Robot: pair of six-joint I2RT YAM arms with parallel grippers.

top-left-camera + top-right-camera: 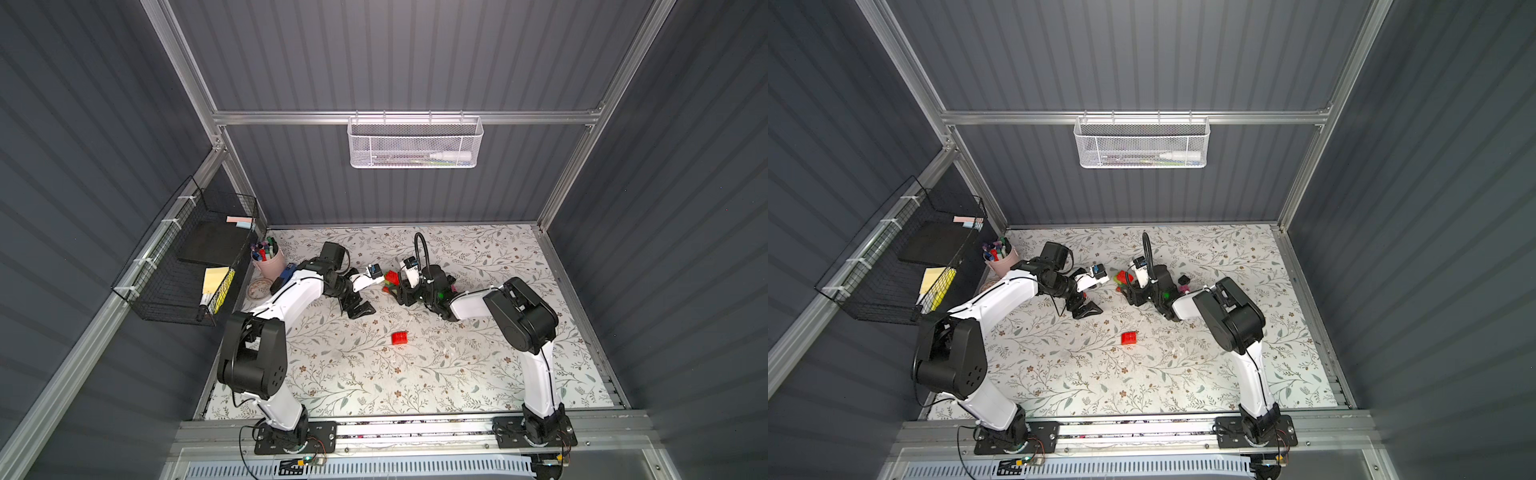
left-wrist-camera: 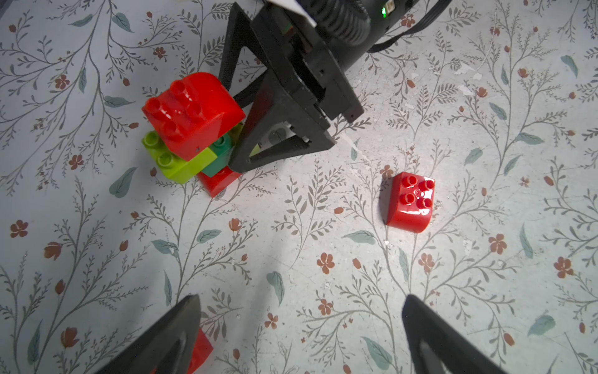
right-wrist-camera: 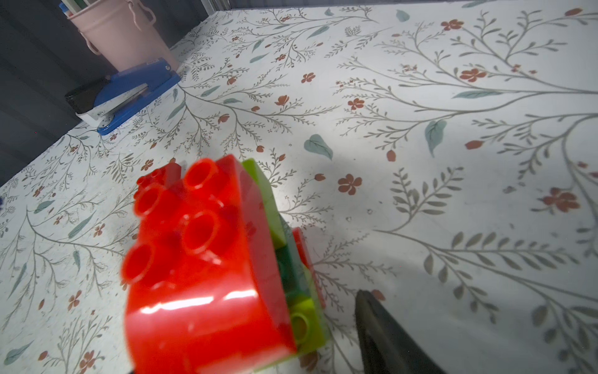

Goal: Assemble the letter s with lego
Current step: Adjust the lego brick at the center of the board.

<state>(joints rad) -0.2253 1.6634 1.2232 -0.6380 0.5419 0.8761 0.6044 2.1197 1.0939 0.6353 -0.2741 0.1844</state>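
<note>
A lego stack stands on the table: a rounded red brick on top, then lime green and dark green bricks, and a red brick at the bottom. It also shows in both top views. My right gripper straddles this stack. One of its fingers stands a small gap off the lime brick; the other is hidden. A loose red brick lies nearer the front. My left gripper hangs wide open and empty over the table. Pink and black bricks lie behind the right wrist.
A pink cup of pens, a blue stapler and a tape roll sit at the back left. A black wire basket hangs on the left wall and a white mesh basket on the back wall.
</note>
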